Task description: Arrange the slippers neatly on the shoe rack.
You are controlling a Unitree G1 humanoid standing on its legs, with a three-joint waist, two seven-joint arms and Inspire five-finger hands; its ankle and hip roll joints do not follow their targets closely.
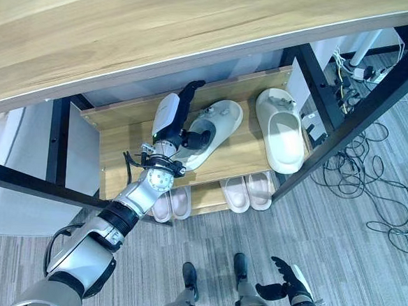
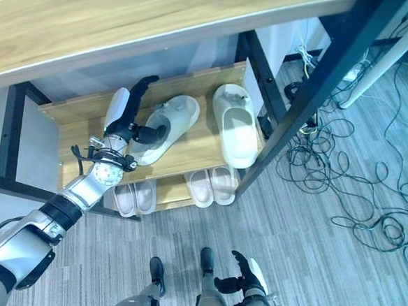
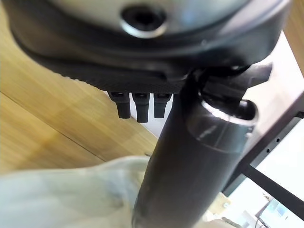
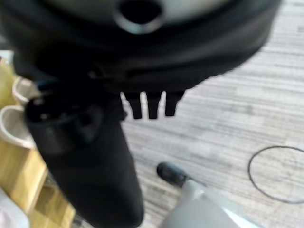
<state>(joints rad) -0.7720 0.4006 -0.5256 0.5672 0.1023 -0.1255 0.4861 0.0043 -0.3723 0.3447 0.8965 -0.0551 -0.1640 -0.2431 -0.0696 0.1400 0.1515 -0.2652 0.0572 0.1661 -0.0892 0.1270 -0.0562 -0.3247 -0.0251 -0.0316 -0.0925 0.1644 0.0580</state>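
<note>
Left eye view, landmark: wooden shoe rack (image 1: 121, 130) with black metal posts, standing under a long wooden table top (image 1: 128, 29); all places below are given relative to this rack.
Upper shelf, left slipper: pale cream slipper (image 1: 216, 129), lying at a slant on the shelf board, toe towards the back of the rack and heel towards the front edge.
Upper shelf, right slipper: matching cream slipper (image 1: 281, 130), sole down, just beside the first one and apart from it, close to the rack's right post.
Lower shelf, left pair: two small pinkish-white slippers (image 1: 172, 203) side by side, touching, partly hidden behind the left arm.
Lower shelf, right pair: two more pinkish-white slippers (image 1: 249, 191) side by side, at the front edge of the lower board.
Left hand (image 1: 182, 120): reached in over the upper shelf, fingers stretched straight towards the back of the rack, thumb curved down into the opening of the slanted slipper; nothing is clasped.
Left wrist view: short dark fingertips (image 3: 137, 105) stand straight over the shelf wood, the thumb lies against pale slipper material.
Right hand (image 1: 286, 281): low, out in front of the rack over the grey floor (image 1: 363, 276), fingers loosely spread, holding nothing.
Floor right of rack: tangle of loose cables (image 1: 377, 179).
</note>
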